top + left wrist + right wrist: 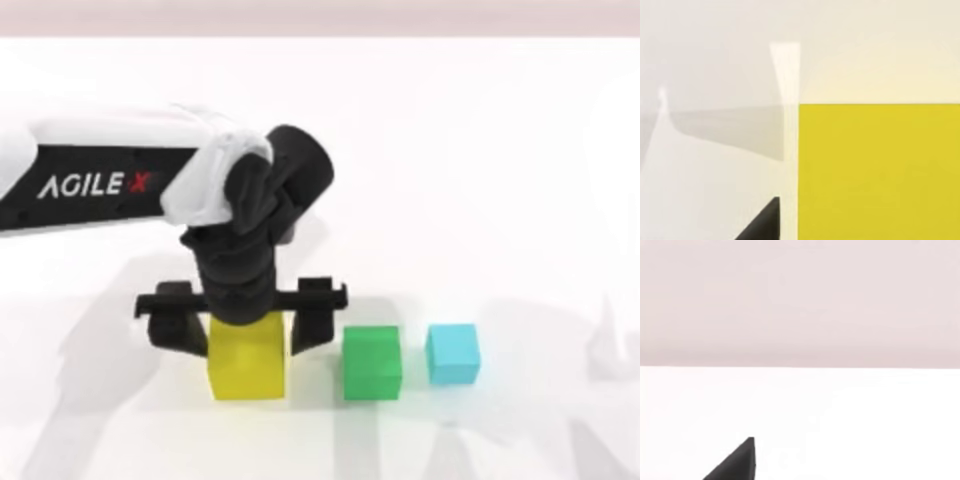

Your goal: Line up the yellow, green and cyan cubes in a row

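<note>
Left arm: you see the white and black AgileX arm come in from the table's left side, with its left gripper [250,325] directly above the bright yellow matte cube [247,360].
Left gripper state: the two black fingers [314,318] stand wide, one on each side of the yellow cube. You can see a small gap at the right finger, so I judge it is not clamped.
Yellow cube: it is the largest one and sits flat on the white table [500,200]. In the left wrist view its face [880,170] fills much of the picture, very close to the camera.
Green cube: the mid-sized green matte cube [372,362] is just right of the yellow cube, near but not touching.
Cyan cube: the smallest one, a light cyan matte cube [452,353], is right of the green cube with a smaller gap, and a little farther back than the yellow cube's front edge.
Row: from these positions I judge the three cubes are already nearly in one line.
Handling: they look stiff, with flat matte faces, and probably light. You should take hold on two opposite side faces, near the middle height, so the cube does not twist.
Risk: the right finger is close to the green cube and could push it.
Right arm: it is not in the top view. Its wrist view shows only bare table and one dark finger tip [737,462], so I cannot tell its state.
</note>
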Controlling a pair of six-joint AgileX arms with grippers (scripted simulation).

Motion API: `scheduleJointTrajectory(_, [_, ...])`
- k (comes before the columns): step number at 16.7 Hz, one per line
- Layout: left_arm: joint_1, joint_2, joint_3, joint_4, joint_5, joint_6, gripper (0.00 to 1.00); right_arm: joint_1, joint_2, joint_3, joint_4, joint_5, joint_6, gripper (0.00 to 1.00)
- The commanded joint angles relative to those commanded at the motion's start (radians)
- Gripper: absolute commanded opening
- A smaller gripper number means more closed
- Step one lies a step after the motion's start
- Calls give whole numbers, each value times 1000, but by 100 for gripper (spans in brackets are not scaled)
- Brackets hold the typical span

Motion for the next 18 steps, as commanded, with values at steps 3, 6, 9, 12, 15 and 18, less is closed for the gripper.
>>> scheduleJointTrajectory(3, [0, 0, 0, 0, 0, 0, 100, 0, 0, 0, 0, 0, 0, 100])
scheduleJointTrajectory(6, [0, 0, 0, 0, 0, 0, 100, 0, 0, 0, 0, 0, 0, 100])
scheduleJointTrajectory(9, [1, -1, 3, -4, 0, 0, 100, 0, 0, 0, 0, 0, 0, 100])
scheduleJointTrajectory(12, [7, -22, 55, -75, 0, -5, 100, 0, 0, 0, 0, 0, 0, 100])
scheduleJointTrajectory(15, [14, -59, 128, -200, 0, -6, 100, 0, 0, 0, 0, 0, 0, 100])
scheduleJointTrajectory(18, [18, -89, 173, -262, 0, -4, 100, 0, 0, 0, 0, 0, 0, 100])
